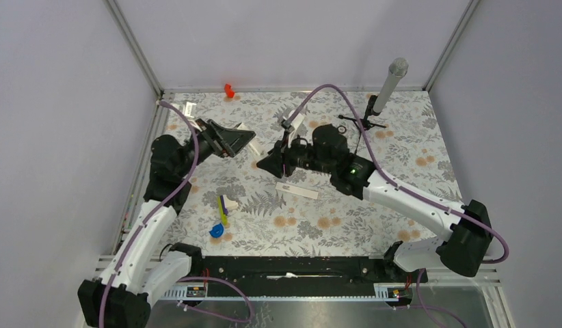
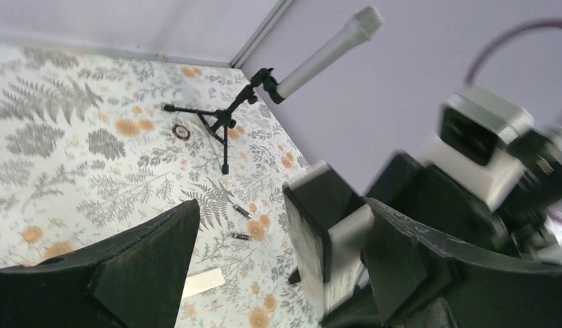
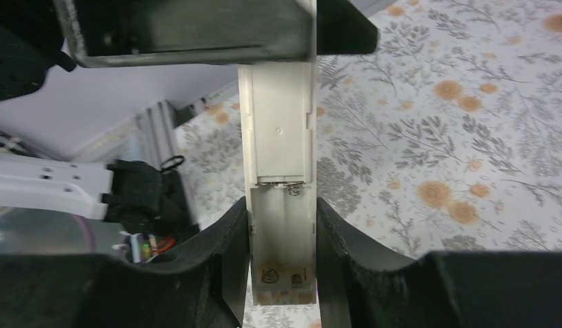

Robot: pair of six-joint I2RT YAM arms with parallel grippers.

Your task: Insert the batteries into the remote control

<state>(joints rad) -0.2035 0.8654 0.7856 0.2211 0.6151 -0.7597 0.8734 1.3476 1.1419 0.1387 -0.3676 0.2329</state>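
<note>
My right gripper (image 3: 282,205) (image 1: 268,164) is shut on the white remote control (image 3: 278,123), clamping its sides at the open battery bay. The bay is empty, and its springs show. The remote's far end reaches between the fingers of my left gripper (image 2: 282,208) (image 1: 234,140), which is open wide. There the remote (image 2: 346,239) stands close against the right finger (image 2: 415,260), and I cannot tell if they touch. Two small dark batteries (image 2: 241,211) (image 2: 241,236) lie on the floral table, apart from both grippers. A flat white strip (image 1: 297,190) (image 2: 203,281) lies on the table below the grippers.
A microphone on a black tripod (image 1: 387,85) (image 2: 319,51) stands at the back right, with a small black ring (image 1: 342,128) (image 2: 181,131) beside it. A yellow-white-blue toy cluster (image 1: 222,215) lies front left. A red piece (image 1: 229,89) sits at the back wall.
</note>
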